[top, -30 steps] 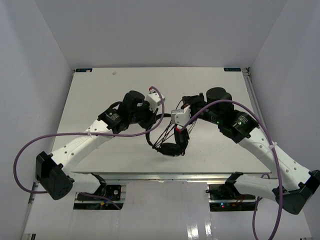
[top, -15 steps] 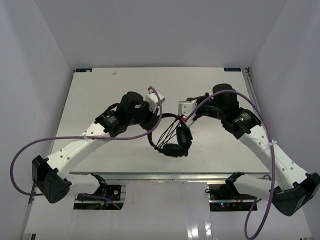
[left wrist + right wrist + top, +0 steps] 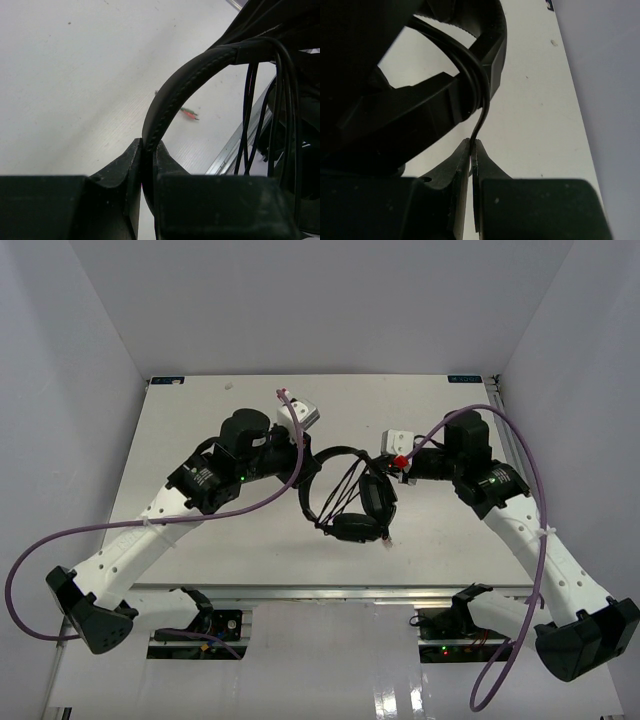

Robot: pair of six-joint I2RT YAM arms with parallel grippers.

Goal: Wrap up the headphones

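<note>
The headphones (image 3: 345, 502) hang over the middle of the table (image 3: 200, 420), held between both arms, which reach inward with bent elbows. The left gripper (image 3: 304, 464) has its fingers clamped on the stitched headband (image 3: 165, 95). The right gripper (image 3: 386, 466) pinches one strand of the cord (image 3: 479, 120). The left wrist view shows the red and green plugs (image 3: 188, 113) dangling over the table. The right wrist view shows the cord looped around the headset.

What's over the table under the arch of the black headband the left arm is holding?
Beneath the thin black padded headband, red and green cord plugs dangle over the white table. The jaws of the left gripper hide the tabletop nearer the camera.
</note>
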